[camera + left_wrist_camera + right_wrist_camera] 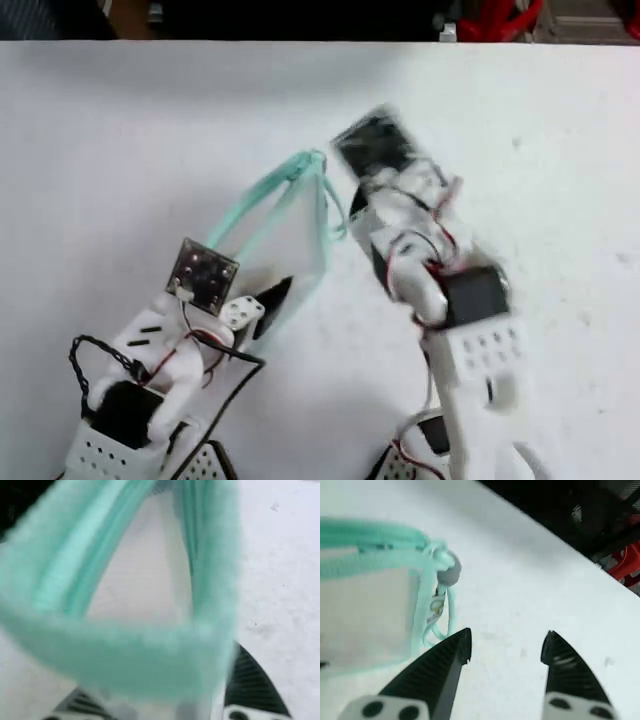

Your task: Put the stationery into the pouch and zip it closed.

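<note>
**Pouch held at one end.** We are viewing the pouch (288, 235), translucent with mint-green edging, lying near the centre of the white table (120, 150) with its mouth gaping open. The left gripper (258, 303) is clamping the pouch's near end, and the green rim is standing close before its wrist camera. The right gripper (505, 647) is hovering over the table just beside the pouch's far end. Its black fingers (445, 655) are standing apart, near the grey zip pull (449, 573) and its looped cord (451, 611).
</note>
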Controlling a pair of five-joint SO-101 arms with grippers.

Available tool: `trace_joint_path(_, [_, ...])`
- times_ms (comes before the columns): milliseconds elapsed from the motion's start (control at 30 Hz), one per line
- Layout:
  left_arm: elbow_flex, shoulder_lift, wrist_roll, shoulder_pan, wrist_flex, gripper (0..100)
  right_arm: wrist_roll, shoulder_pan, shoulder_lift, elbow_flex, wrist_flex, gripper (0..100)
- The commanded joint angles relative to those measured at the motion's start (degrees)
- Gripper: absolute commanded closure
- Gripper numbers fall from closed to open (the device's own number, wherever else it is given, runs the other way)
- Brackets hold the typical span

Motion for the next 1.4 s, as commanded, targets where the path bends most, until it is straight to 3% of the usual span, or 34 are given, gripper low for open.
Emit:
trace_joint_path(0, [-0.79,-0.4,-0.53,0.4,-1.85,90,9.93,-0.75,2.07,3.96,-4.18,77.9])
trace_joint_path(67, [-0.79,-0.4,-3.08,0.4,-3.69,98,9.23,-1.01,1.71,7.03,-6.81,77.9])
trace_joint_path(267, [-0.7,-0.48,-7.12,0.57,-3.69,98,5.54,-1.36,-6.9,17.05,-10.59,77.9])
trace_joint_path(400, [-0.7,-0.48,-16.0,2.95,-3.25,98,1.14,-0.75,-20.88,26.37,-13.05,77.9])
trace_joint_path(567, [-1.76,-0.48,-17.41,5.67,0.26,98,-4.84,-1.01,-42.42,41.85,-22.11,82.9])
trace_joint_path(733, [-8.35,-0.48,-21.63,8.4,10.64,98,-8.09,-1.45,-60.97,49.32,-15.6,78.7])
trace_joint_path(867, [-8.44,-0.4,-22.24,10.15,11.34,98,-11.34,-1.45,-59.91,47.82,-8.48,68.4])
trace_joint_path(1133, [-8.44,-0.31,-22.33,14.99,12.66,98,-11.16,-5.23,-61.05,50.37,-17.1,68.0])
trace_joint_path(1200, [-8.44,-0.31,-22.33,14.81,12.75,98,-10.99,-4.97,-61.05,53.36,-22.29,72.9])
trace_joint_path(1367, [-8.44,-0.31,-22.33,14.64,12.57,98,-3.16,-1.1,-61.14,54.51,-30.29,98.2])
